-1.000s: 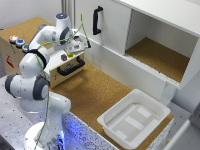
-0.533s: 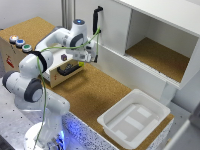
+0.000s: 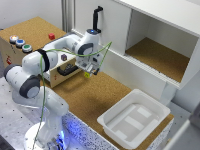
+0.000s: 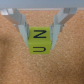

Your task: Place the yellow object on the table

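The table [image 3: 95, 102], a brown cork-textured worktop, runs from a small wooden drawer box [image 3: 30, 42] with coloured round buttons on top to a white tray [image 3: 134, 120], with a white cabinet recess [image 3: 160, 55] behind. The gripper [image 3: 88, 71] hangs above the cork just beside the drawer box. The jaws are pinching the yellow object [image 4: 39, 41], a block marked with dark letters, gripped on two opposite sides between the fingers [image 4: 22, 27]. Bare cork lies directly under the jaws.

A white tray [image 3: 134, 120], a drawer box [image 3: 34, 47] with 4 buttons [image 3: 20, 43], a white cabinet [image 3: 150, 35].
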Available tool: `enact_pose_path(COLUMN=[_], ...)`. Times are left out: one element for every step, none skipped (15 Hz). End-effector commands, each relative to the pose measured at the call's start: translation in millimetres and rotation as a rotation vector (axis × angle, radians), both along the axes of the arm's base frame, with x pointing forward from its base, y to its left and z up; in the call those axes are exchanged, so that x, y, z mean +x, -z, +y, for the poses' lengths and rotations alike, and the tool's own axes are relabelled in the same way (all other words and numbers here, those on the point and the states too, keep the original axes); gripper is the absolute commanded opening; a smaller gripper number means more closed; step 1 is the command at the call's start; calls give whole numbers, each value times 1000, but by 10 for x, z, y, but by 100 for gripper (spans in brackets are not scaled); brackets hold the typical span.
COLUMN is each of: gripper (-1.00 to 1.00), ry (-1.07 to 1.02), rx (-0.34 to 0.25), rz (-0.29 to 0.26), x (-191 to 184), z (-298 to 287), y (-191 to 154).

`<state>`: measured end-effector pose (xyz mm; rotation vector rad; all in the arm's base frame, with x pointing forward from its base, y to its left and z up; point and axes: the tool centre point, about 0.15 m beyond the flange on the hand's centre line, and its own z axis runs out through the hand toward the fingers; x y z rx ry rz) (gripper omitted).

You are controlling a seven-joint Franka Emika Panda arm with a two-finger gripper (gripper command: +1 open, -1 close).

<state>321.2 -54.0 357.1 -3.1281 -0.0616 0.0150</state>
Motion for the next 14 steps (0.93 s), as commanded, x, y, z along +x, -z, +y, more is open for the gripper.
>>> enact_pose_path(gripper=[-100,-100,-100,-100,-100,-100,-100,-100,-100,-100,-100,-100,-100,-100], ry=[117,143,159,159,141,123,117,107,99,93,91,88,82,74], rx=[34,37,42,51,44,39,36,22,15,9,22,28,31,34], rz=[86,93,102,102,99,91,82,75,72,60,61,61,62,65], x=[386,409,456,530,642,783,905,1034,1138,1284,1402,1504,1589,1647], z=[-623,-722,-826,-912,-971,-1035,-1087,-1128,-1150,-1181,-1202,-1217,-1229,-1230], y=[589,653,727,786,824,857,887,912,941,983,1038,1078,1112,1145])
